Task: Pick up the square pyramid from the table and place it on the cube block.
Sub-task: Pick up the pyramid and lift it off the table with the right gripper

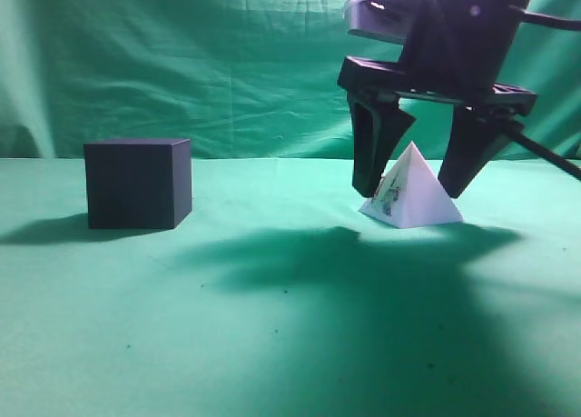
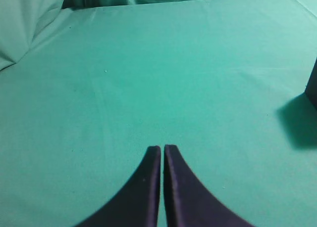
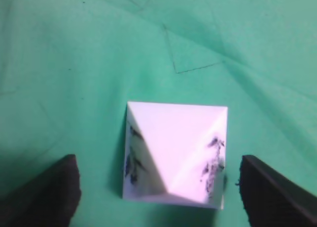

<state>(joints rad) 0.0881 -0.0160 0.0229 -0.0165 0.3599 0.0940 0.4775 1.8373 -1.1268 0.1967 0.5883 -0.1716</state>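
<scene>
Exterior view is showing one square pyramid, one cube block, and one gripper, all over one green table. Pyramid is sitting flat on the cloth toward the right side of the table, near the far edge, white with dark scribbles on the left-facing side. Cube block is sitting toward the left side, also near the far edge, well apart from the pyramid, dark navy-black, casting a shadow to its left. Right gripper is hanging over the pyramid with its two dark fingers spread wide, one finger left of the pyramid and one on the right, tips down near the base level. Contact cannot be told from this angle.

Right wrist view is looking down on the pyramid: square outline, apex near the bottom middle, scribbles showing on two faces, left and right. Two fingertips are sitting at the lower corners of the view, one left and one right, both apart from the pyramid with green cloth between, so the jaws are open and holding nothing.

Left wrist view is showing the left gripper over bare green cloth, its two fingers pressed together with only a thin slit between, closed on nothing. One dark sliver of the cube is showing at the right edge with its shadow beside it.
</scene>
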